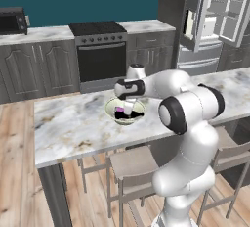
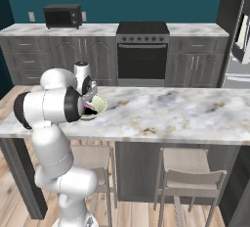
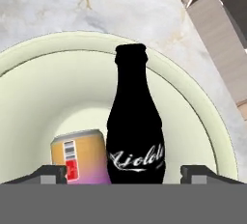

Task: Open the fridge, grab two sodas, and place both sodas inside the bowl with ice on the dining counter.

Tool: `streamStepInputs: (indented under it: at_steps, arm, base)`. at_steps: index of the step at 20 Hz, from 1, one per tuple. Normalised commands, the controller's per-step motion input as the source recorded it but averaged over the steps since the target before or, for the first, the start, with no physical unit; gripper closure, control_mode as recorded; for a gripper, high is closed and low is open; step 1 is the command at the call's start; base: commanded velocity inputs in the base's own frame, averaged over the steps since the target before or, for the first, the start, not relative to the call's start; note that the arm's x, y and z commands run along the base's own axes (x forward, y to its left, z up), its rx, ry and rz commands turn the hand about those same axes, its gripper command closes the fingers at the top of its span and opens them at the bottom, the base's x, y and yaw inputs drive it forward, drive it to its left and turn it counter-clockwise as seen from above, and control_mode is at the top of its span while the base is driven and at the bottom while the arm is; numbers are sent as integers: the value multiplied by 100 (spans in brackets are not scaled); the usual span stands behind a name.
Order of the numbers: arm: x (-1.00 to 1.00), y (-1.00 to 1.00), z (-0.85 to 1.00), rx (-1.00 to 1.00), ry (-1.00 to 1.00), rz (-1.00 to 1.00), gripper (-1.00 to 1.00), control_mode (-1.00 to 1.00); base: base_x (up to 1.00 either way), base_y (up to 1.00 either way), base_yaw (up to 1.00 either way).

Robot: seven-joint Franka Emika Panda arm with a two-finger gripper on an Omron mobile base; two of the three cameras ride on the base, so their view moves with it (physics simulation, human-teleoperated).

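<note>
A: What shape is the dark soda (image 3: 135, 121)?
B: A glossy black bottle with white script, lying in the smooth cream bowl (image 3: 43, 73), neck toward twelve o'clock in the hand view.
A: And the can (image 3: 79, 156)?
B: At its eight o'clock, purple and orange.
A: The pincer (image 3: 123, 172)?
B: Its tips stand apart, flanking both, above the veined marble worktop (image 1: 73, 123).

A deep teal wall (image 2: 105, 6) runs along the back of the kitchen. Against it stand dark grey panelled cabinets (image 2: 93, 59) under pale marble tops, with a black-fronted steel oven range (image 2: 143, 55) at 12 o'clock in the right base view. A black microwave (image 2: 62, 15) sits on the top at 11 o'clock. The floor is light wood planking (image 1: 17, 172) (warm, honey-toned). Grey-seated stools with thin wooden legs (image 2: 188, 172) stand at 5 o'clock.
</note>
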Motion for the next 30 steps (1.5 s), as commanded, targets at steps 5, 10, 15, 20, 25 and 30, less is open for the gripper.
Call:
streamStepInputs:
  at_steps: [5, 10, 15, 20, 25, 30]
  arm:
    - [-11, 0, 34, 0, -7, 0, -100, -100]
    - [-7, 3, 61, 0, -2, -3, -100, -100]
    - [-56, 1, 57, 0, -5, -4, -100, -100]
    - [-76, 0, 79, 0, -7, -4, -100, -100]
    - [-75, 0, 85, 0, -7, -4, -100, -100]
    - [-82, 0, 74, 0, -6, -6, -100, -100]
  base:
    - [0, 0, 0]
    - [0, 0, 0]
    - [0, 0, 0]
    - [0, 0, 0]
    - [0, 0, 0]
    - [0, 0, 0]
